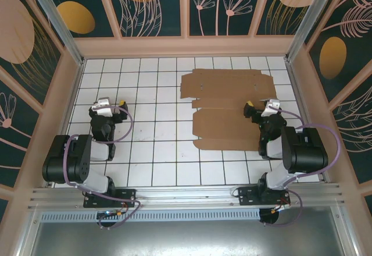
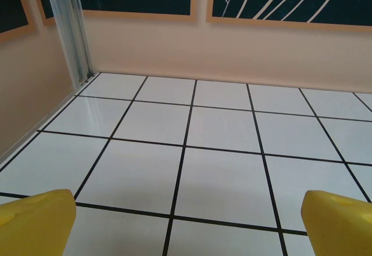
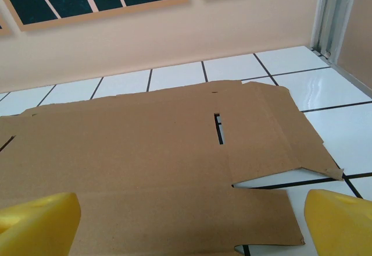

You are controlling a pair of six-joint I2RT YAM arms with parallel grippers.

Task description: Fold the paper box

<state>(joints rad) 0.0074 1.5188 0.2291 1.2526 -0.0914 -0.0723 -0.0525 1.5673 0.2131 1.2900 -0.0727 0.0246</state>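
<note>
The paper box [image 1: 226, 102] is a flat brown die-cut cardboard sheet with flaps and slots, lying on the white tiled floor at the centre right. My right gripper [image 1: 261, 106] hovers over the sheet's right part, open, with nothing between its yellow fingertips [image 3: 340, 224]. In the right wrist view the paper box [image 3: 145, 151] spreads out ahead of and under the right gripper [image 3: 189, 227], flat, with a narrow slot and a side flap at the right. My left gripper [image 1: 110, 103] stands open over bare tiles at the left, well apart from the sheet. The left gripper [image 2: 186, 227] holds nothing.
Beige walls with dark floral panels [image 1: 186, 46] close the tiled floor [image 1: 151, 93] on three sides. Metal posts [image 2: 72, 29] stand in the far corners. An aluminium rail [image 1: 186, 195] carries both arm bases at the near edge. Bare tiles lie between the arms.
</note>
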